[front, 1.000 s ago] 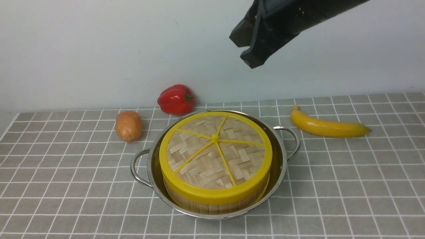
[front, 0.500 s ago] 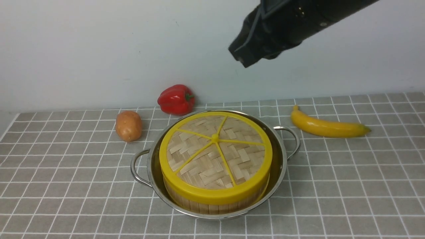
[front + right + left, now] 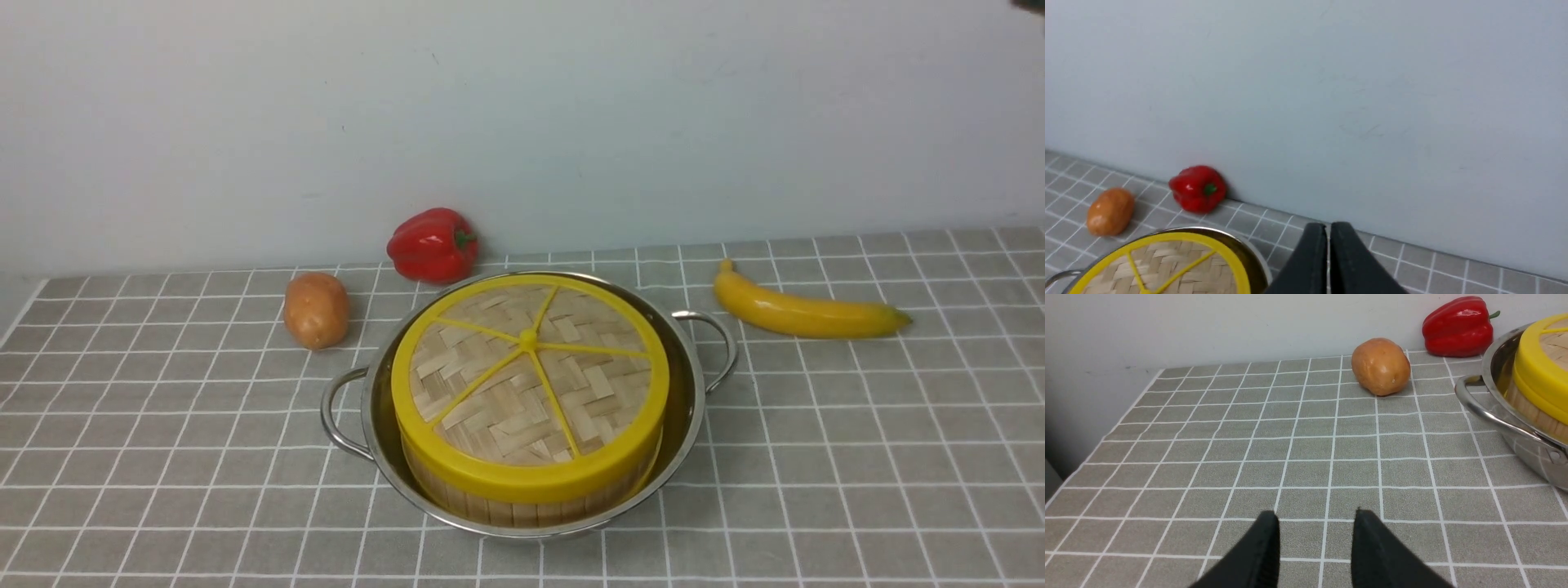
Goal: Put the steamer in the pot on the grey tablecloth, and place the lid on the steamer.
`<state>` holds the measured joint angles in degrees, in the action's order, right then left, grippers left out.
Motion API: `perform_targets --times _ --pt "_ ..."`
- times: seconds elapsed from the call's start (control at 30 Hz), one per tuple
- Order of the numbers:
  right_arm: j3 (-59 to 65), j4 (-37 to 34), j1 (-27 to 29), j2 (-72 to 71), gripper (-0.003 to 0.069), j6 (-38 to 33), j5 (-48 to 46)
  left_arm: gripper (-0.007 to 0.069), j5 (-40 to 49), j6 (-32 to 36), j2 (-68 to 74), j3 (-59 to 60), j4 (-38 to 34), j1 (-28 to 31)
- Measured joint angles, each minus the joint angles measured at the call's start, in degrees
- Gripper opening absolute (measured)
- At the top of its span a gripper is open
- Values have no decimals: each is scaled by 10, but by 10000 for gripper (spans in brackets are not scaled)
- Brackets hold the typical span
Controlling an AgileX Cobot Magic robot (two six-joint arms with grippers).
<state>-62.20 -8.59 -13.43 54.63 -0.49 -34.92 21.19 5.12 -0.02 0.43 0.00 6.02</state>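
The steel pot (image 3: pixel 691 394) stands on the grey tablecloth (image 3: pixel 857 457) with the bamboo steamer (image 3: pixel 522 505) inside it. The woven lid (image 3: pixel 522 384) with its yellow rim lies flat on top of the steamer. No gripper shows in the front view. In the left wrist view my left gripper (image 3: pixel 1315 516) hangs open and empty over bare cloth, well to the left of the pot's handle (image 3: pixel 1490 416). In the right wrist view my right gripper (image 3: pixel 1328 228) is raised beside the pot, its fingers together with only a hairline between them, holding nothing.
A red pepper (image 3: pixel 433 243) and a potato (image 3: pixel 316 309) lie behind the pot on its left. A banana (image 3: pixel 804 312) lies at the back right. A pale wall closes off the far edge of the cloth.
My right arm, which hung above and behind the pot, has lifted away to the upper right and left the front view. Pot, steamer and lid have not moved.
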Motion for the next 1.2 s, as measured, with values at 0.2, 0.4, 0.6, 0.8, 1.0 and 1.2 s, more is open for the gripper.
perform_targets --times 0.2,0.4,0.6,0.8,1.0,1.2 --pt "220 2 38 -216 59 0 40 243 0 0 0 0 0 0" --pt "389 0 124 -382 75 5 104 243 0 0 0 0 0 0" --pt "510 -1 142 -478 94 5 129 243 0 0 0 0 0 0" --pt "602 -15 142 -542 111 16 155 243 0 0 0 0 0 0" --pt "626 -2 142 -543 128 9 152 243 0 0 0 0 0 0" --pt "626 9 142 -543 141 2 152 243 0 0 0 0 0 0"
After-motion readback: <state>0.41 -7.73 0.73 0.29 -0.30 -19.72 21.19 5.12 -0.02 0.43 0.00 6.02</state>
